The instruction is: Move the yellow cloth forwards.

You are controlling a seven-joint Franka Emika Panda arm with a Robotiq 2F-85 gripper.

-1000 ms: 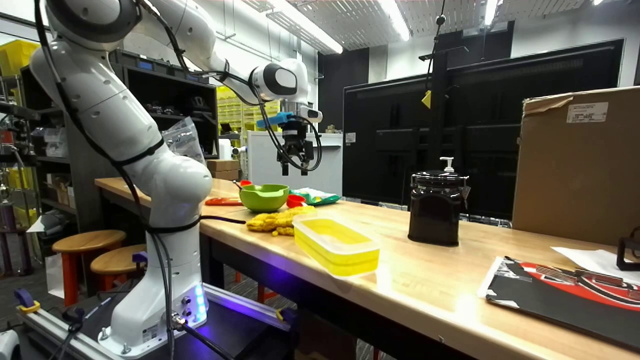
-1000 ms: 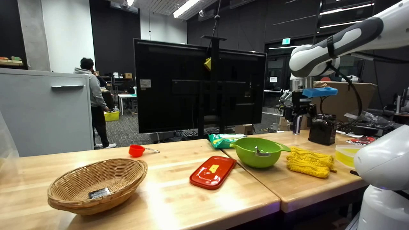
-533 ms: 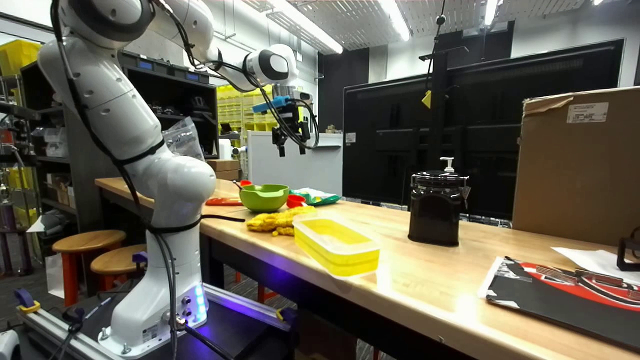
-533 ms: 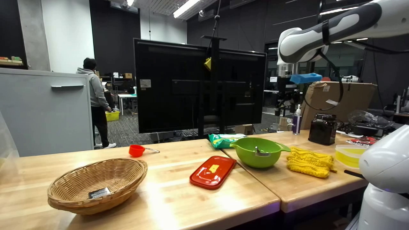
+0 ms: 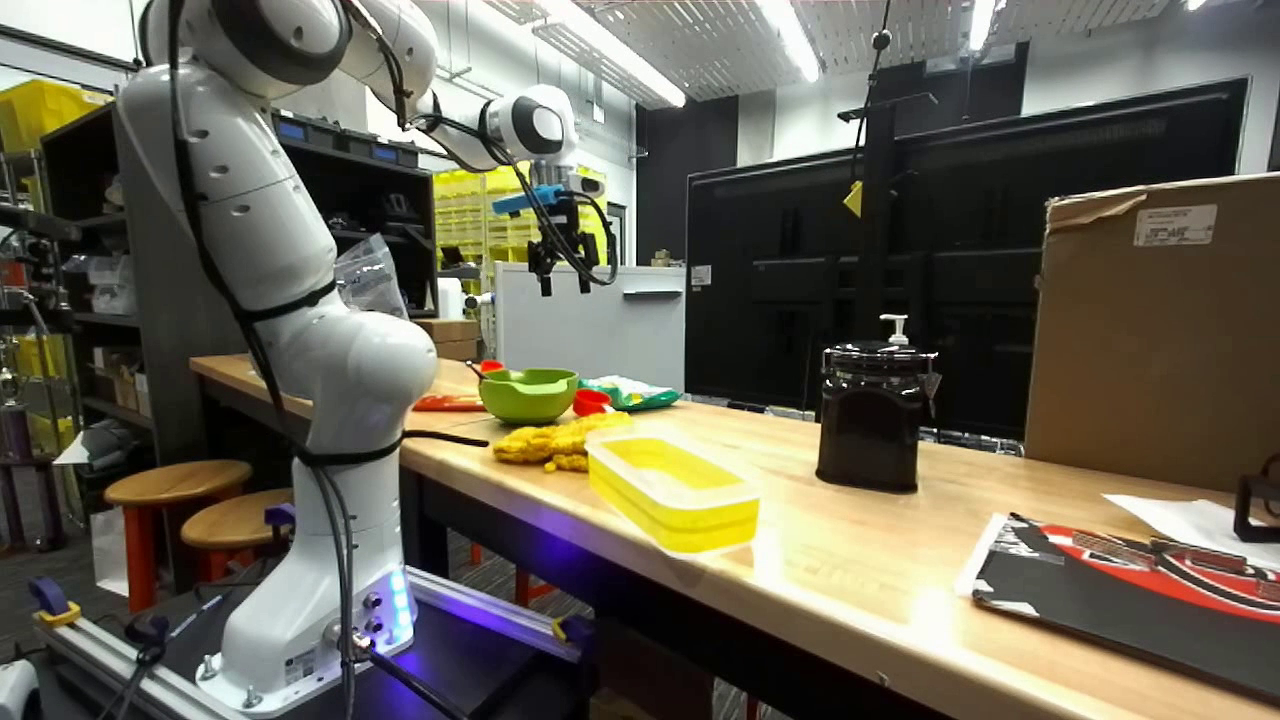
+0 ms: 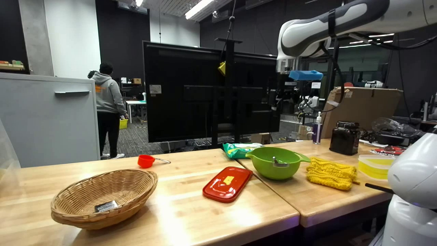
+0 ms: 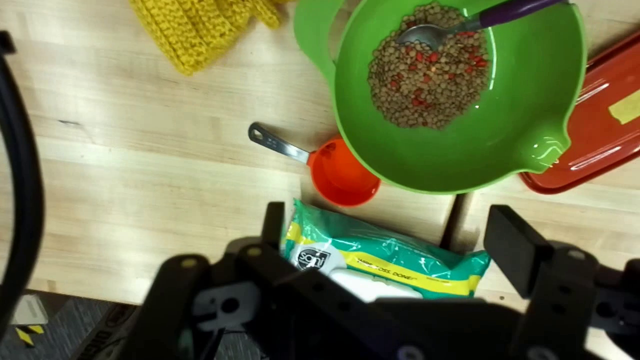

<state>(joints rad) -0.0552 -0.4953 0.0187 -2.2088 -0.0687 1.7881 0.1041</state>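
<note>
Yellow cloth [image 6: 331, 173], knitted and bunched in folds, is laid on the worktop [image 6: 184, 177] between the green bowl [image 6: 273, 173] and a translucent tub [image 5: 672, 500] that is coloured yellow below its rim. Whether cloth and bowl are touching cannot be told. In the wrist view, only a part of the cloth is shown, cut off by the top edge. The claw [image 5: 566, 286] is suspended well above the worktop and apart from the cloth; it is released, its fingers [image 7: 515, 250] spread wide, and a green packet of wipes [image 7: 385, 265] is framed between them in the wrist view. Just beside the bowl, a red measuring cup [image 7: 345, 180] is partly overlapped by the rim. Brown grains [image 7: 425, 100] mixed with red bits, and a spoon [image 7: 472, 23] with a purple handle, are held in the bowl. On the bowl's far side from the cloth, a red lid [image 6: 225, 189] is laid.
</note>
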